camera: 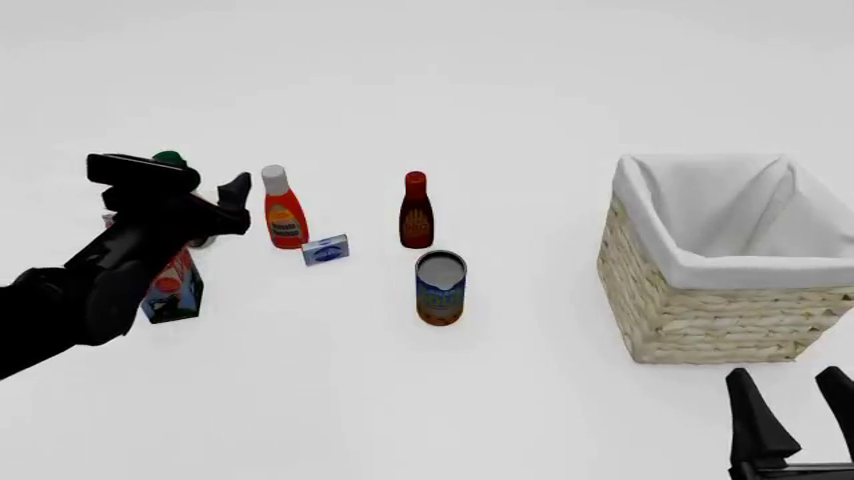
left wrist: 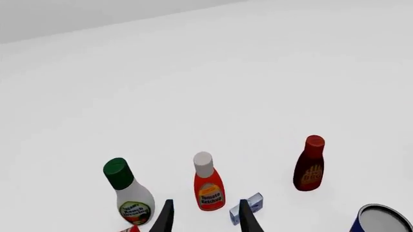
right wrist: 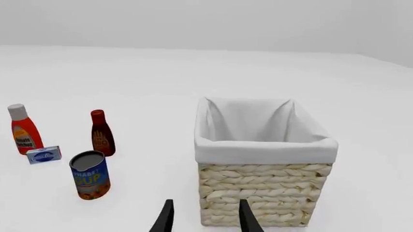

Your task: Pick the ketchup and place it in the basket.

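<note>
Ketchup (camera: 283, 215) upright on the white table (camera: 441, 400), left of centre in the front view, grey-white cap up, label facing the camera. Not held by anything. Just right of its base, a small blue-white packet (camera: 326, 250); further right, a dark-red bottle (camera: 416, 212) with a red cap, also upright. Below that bottle in the frame, a can (camera: 441, 288) with an orange and blue wrapper, standing on end.

Left gripper (camera: 220, 205) at mid-left of the front view, raised above the table and just left of the ketchup, fingers apart with nothing between them (wrist view: bottle seen beyond the gap between the two dark fingertips (left wrist: 164, 218), not yet inside it). White bottle with a green cap (left wrist: 127, 191) beside the ketchup in that wrist view, mostly hidden behind the arm in the front view. A red and blue carton (camera: 171, 285) under the arm at lower left.

Basket (camera: 707, 310) at right of the front view, well apart from the ketchup, white lining folded over the rim.

Right gripper (camera: 795, 415) at the bottom right corner, below the basket in the frame, fingers apart and holding nothing.
</note>
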Action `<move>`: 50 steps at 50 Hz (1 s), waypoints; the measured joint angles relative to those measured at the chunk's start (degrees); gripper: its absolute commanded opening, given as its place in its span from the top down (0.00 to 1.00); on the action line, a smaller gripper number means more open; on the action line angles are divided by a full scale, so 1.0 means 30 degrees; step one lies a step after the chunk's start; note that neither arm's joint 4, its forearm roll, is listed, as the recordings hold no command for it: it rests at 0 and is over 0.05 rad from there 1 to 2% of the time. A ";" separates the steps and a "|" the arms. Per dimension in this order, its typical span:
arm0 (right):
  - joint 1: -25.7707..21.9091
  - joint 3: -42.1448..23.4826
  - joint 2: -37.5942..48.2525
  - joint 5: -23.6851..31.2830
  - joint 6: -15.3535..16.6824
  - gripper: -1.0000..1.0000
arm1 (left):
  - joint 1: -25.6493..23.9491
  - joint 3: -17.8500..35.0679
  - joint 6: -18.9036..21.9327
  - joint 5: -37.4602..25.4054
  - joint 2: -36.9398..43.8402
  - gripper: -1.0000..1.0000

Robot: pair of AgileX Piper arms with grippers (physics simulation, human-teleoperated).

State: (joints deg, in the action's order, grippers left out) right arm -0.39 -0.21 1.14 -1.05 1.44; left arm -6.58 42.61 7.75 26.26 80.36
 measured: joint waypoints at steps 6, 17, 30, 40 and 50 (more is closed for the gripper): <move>-0.0001 0.0011 0.0110 -0.0083 -0.0001 0.00 | 0.0022 0.0179 0.0049 0.0279 0.0521 0.00; -0.0024 0.0028 0.0268 -0.0213 0.0005 0.00 | 0.0002 0.0691 0.0103 0.0592 0.1373 0.00; -0.0048 0.0036 0.0648 -0.0519 -0.0006 0.00 | -0.0083 0.1327 0.0152 0.0878 0.2300 0.00; -0.0068 0.0040 0.0790 -0.0637 -0.0017 0.00 | -0.0027 0.1763 0.0178 0.1196 0.3142 0.00; -0.0090 0.0047 0.0968 -0.0761 -0.0048 0.00 | 0.0072 0.2308 0.0149 0.1360 0.3855 0.00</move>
State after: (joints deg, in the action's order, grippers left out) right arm -0.66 -0.07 4.04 -3.33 1.30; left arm -6.36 49.53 8.20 30.34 91.93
